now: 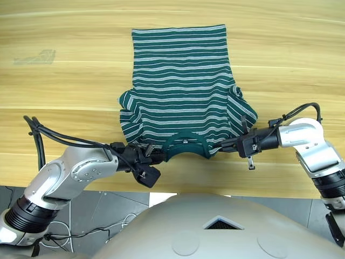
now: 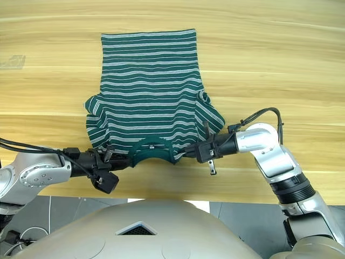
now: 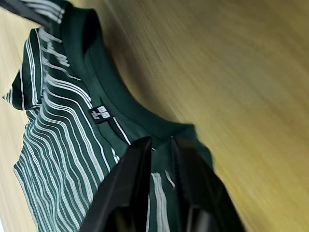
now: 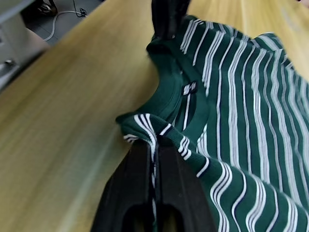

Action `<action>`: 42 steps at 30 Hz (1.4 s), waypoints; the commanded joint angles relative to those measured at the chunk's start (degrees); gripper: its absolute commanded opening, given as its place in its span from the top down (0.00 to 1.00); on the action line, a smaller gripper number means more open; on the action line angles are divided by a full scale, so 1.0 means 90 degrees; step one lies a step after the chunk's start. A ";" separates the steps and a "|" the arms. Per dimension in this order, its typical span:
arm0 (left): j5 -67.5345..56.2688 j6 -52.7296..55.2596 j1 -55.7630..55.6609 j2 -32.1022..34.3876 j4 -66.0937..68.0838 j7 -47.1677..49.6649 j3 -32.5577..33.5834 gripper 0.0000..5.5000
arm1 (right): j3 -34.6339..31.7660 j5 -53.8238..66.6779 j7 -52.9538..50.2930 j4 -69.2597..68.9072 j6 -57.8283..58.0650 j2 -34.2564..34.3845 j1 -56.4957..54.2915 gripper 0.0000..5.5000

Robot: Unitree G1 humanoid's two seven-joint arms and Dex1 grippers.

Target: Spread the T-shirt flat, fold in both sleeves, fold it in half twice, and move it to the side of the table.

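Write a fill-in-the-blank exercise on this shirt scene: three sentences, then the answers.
1. The dark green T-shirt has thin ____ stripes.
2. It lies spread on a ____ table.
3. The left pincer and the right pincer are each shut on the cloth, one on either side of the ____.

Missing words: white; wooden; collar.
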 commanded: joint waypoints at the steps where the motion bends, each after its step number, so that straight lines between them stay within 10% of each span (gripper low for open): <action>1: -0.0023 0.0080 0.0332 0.0323 -0.0114 -0.0226 0.0137 0.74 | -0.0052 0.0090 0.0064 -0.0183 0.0208 -0.0222 0.0203 1.00; 15: -0.2648 0.1525 0.0429 0.0385 -0.0654 -0.1038 0.0902 0.32 | -0.0773 0.2204 0.0420 -0.0778 0.2190 -0.0349 0.0398 0.68; 22: -0.5289 0.2531 0.0297 0.0180 -0.0621 -0.1108 0.2194 0.20 | -0.1171 0.2721 0.0428 -0.0640 0.2635 -0.0165 0.0202 0.68; 28: -0.1085 0.0883 -0.0111 -0.0259 0.1438 0.1274 0.1720 0.20 | -0.1319 0.1271 -0.1560 0.0805 0.1426 0.1292 -0.0674 0.68; 42: 0.1073 0.0557 -0.0059 -0.0508 0.2525 0.2803 0.1666 0.20 | -0.0887 -0.0704 -0.3291 0.3028 -0.0536 0.2596 -0.1665 0.68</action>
